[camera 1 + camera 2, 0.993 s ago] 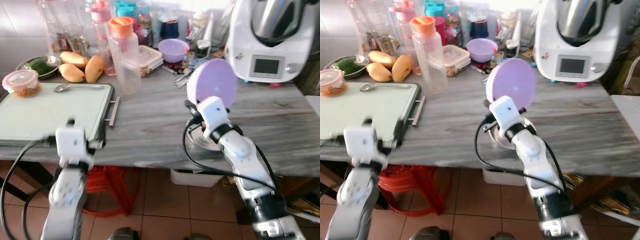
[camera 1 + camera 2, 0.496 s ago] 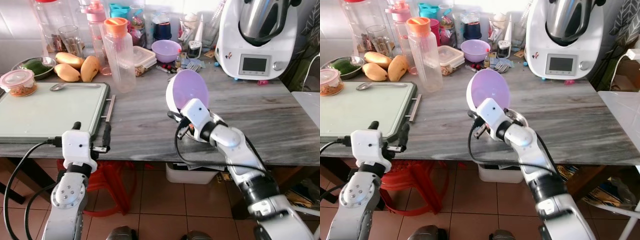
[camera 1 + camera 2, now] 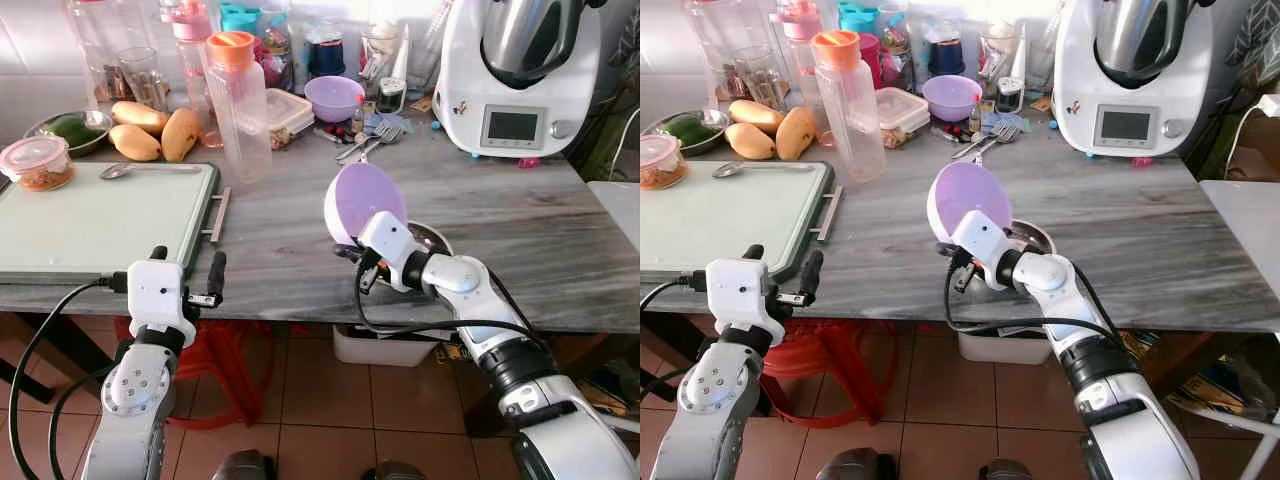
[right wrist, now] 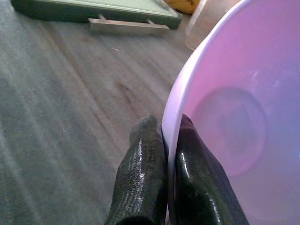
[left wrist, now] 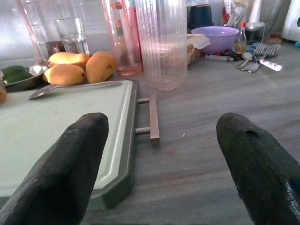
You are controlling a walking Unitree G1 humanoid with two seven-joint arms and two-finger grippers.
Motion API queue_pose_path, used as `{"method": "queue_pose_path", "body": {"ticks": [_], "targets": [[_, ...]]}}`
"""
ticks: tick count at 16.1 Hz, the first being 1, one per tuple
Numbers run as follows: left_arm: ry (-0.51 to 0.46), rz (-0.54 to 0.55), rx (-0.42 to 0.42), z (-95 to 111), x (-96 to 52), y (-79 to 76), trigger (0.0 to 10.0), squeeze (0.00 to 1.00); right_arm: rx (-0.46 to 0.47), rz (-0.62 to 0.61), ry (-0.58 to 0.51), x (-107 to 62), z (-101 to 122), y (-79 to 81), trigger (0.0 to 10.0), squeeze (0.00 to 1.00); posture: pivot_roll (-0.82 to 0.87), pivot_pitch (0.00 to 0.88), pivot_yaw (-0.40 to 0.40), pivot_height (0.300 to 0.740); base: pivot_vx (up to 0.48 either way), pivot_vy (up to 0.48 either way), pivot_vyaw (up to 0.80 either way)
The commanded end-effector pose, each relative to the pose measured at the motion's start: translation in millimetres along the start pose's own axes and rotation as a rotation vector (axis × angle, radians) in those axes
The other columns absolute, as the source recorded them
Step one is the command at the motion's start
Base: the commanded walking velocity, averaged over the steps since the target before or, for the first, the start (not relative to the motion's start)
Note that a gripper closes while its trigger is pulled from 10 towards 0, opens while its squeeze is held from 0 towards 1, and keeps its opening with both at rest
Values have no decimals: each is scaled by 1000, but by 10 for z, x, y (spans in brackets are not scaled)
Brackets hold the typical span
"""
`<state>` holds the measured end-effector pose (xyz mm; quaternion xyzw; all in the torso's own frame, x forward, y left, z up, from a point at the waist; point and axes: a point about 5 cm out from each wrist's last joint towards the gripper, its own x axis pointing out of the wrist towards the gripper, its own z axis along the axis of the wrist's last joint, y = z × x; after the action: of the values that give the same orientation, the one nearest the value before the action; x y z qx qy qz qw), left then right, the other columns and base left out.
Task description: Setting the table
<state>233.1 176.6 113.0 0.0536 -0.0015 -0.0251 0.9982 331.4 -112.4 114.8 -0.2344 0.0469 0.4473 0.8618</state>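
Note:
My right gripper is shut on the rim of a pale purple bowl, held tilted on edge above the grey counter near its front edge. A metal dish lies on the counter just to the right of the bowl. My left gripper stands open in front of the counter's edge, at the near right corner of a green tray. Through the left wrist view the tray's handle lies between the two fingers. A spoon rests at the tray's far edge.
At the back stand a tall bottle with an orange lid, a second purple bowl, mangoes, forks, a lidded food tub and a white kitchen machine. A red stool stands under the counter.
The bowl in my right gripper has come lower and a little to the left, uncovering the metal dish to the right of it. My left gripper has barely moved.

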Motion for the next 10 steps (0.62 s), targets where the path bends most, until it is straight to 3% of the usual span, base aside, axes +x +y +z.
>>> {"method": "queue_pose_path", "body": {"ticks": [1,5,10], "targets": [[-15,-6,4,64,16,14,10000,0,-63,21,-5,18,65,-47,10000,0,32,0,42,740,0,0,0],[-6,-10,7,73,-6,37,10000,0,-132,14,-12,16,126,-118,10000,0,41,0,50,740,0,0,0],[21,-7,0,56,-27,51,10000,0,-116,39,-36,9,165,-174,10000,0,50,10,54,740,0,0,0]]}}
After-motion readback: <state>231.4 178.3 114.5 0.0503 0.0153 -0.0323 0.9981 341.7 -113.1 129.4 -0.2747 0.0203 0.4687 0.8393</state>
